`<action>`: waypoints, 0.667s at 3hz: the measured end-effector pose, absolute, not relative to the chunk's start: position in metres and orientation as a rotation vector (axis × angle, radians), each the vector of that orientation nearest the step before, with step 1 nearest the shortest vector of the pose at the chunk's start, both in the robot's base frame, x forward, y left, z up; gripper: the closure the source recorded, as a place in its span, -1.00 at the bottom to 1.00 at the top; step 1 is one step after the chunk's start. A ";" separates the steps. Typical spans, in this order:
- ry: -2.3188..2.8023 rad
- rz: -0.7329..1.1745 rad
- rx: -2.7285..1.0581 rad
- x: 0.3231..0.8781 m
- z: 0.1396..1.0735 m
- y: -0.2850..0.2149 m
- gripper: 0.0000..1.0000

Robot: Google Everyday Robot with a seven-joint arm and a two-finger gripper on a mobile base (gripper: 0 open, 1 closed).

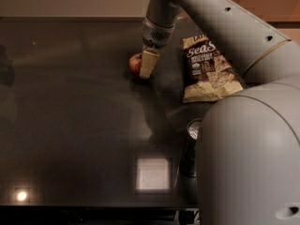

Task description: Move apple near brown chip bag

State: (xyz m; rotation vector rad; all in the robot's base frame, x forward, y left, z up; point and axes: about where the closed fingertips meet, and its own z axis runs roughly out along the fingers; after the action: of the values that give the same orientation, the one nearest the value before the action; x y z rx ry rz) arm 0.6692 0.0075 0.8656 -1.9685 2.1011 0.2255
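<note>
**Apple gripped, short of the bag**

In the upper middle of the frame the gripper (144, 65) reaches down to the desk (70, 125). Its fingers are closed narrowly on the apple (134, 63), which sits left of the brown chip bag (208, 69), near it but apart. The hold looks off-centre, so the round apple may slip and roll away. Carried too far right, the fingers could shove the bag.

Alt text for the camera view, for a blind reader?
The robot's claw grips the apple on a dark table, just left of the brown chip bag; a can stands nearer, half hidden behind the robot's body.
</note>
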 end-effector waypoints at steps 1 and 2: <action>2.202 0.179 -1.907 0.674 0.860 -0.035 1.00; 2.275 0.161 -1.834 0.676 0.857 -0.070 0.65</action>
State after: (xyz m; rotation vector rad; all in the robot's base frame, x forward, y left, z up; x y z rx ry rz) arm 0.6755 -0.0703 0.8567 -1.8344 2.2747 0.1612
